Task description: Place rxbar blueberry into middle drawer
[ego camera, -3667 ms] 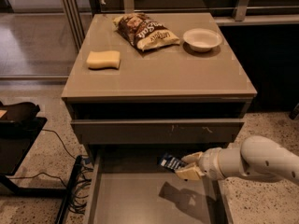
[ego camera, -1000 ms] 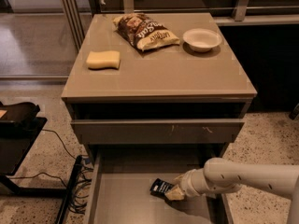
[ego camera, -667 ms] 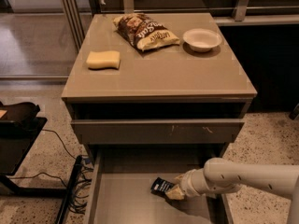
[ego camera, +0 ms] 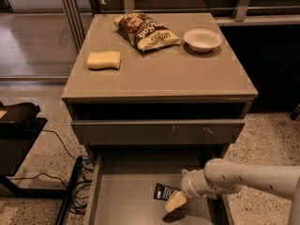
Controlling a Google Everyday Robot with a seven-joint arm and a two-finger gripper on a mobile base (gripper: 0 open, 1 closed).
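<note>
The rxbar blueberry, a small dark wrapper with white print, sits low inside the open middle drawer, at or just above its grey floor, right of centre. My gripper reaches in from the right on the white arm and is open at the bar's right end, which it hides. One cream fingertip shows just below the bar.
The drawer above, with white scratches on its front, is partly pulled out over the back of the middle one. On the cabinet top lie a yellow sponge, a chip bag and a white bowl. A black stand and cables are at the left.
Since 3.7 s ago my gripper has gone down and left into the middle drawer with the bar. Over the last second its fingers have opened.
</note>
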